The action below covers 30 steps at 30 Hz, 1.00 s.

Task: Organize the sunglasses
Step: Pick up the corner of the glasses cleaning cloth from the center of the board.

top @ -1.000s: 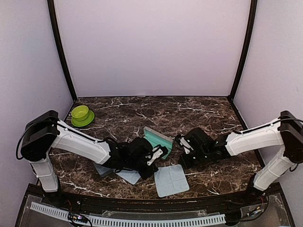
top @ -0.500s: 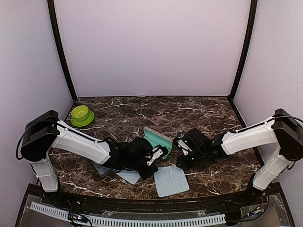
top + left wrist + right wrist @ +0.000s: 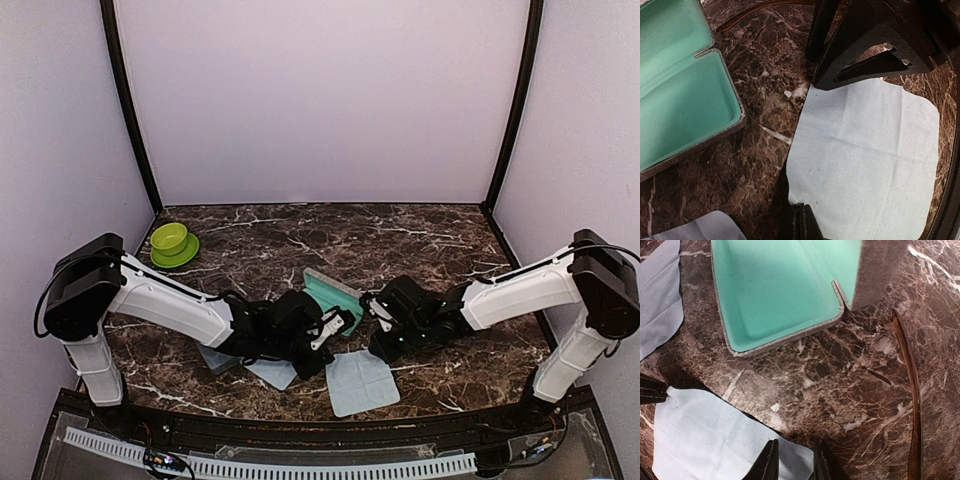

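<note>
Sunglasses [image 3: 912, 405] showed only a thin brown arm, lying on the table [image 3: 840, 365] to the right of the right claw [image 3: 795, 452] (its fingers slightly parted over the cloth [image 3: 715, 440] edge). An open case [image 3: 775, 295] sat beyond it. The left claw [image 3: 800, 215] was clenched at the cloth's opposite corner.

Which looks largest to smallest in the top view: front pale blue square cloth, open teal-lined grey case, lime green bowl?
1. Front pale blue square cloth.
2. Open teal-lined grey case; arms partly hide the case.
3. Lime green bowl.
</note>
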Each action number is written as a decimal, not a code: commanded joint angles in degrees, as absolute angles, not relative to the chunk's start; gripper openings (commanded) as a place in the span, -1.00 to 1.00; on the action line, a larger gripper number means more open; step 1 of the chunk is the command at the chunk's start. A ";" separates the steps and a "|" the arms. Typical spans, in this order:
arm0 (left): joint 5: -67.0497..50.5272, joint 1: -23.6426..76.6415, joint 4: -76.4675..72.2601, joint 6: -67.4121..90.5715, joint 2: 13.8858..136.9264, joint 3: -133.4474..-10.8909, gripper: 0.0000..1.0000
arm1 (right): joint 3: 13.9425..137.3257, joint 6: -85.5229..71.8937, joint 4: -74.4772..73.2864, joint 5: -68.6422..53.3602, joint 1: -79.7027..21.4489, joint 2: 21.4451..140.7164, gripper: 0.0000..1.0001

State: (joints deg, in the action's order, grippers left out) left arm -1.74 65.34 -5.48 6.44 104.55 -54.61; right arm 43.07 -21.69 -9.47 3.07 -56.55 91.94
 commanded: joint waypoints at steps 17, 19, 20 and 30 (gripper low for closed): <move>-1.86 64.95 -5.71 7.75 102.46 -53.53 -1.00 | 39.97 -21.96 -13.62 8.01 -60.12 92.50 -0.75; -1.91 64.95 -5.81 8.10 102.52 -53.45 -1.00 | 39.90 -22.14 -13.21 8.26 -60.58 92.51 -0.81; -1.96 64.95 -5.99 8.23 102.56 -53.39 -1.00 | 39.79 -22.22 -13.04 8.40 -60.68 92.52 -0.84; -1.77 64.95 -6.96 9.16 103.18 -53.07 -1.00 | 39.86 -22.96 -11.42 8.17 -60.82 89.18 -1.00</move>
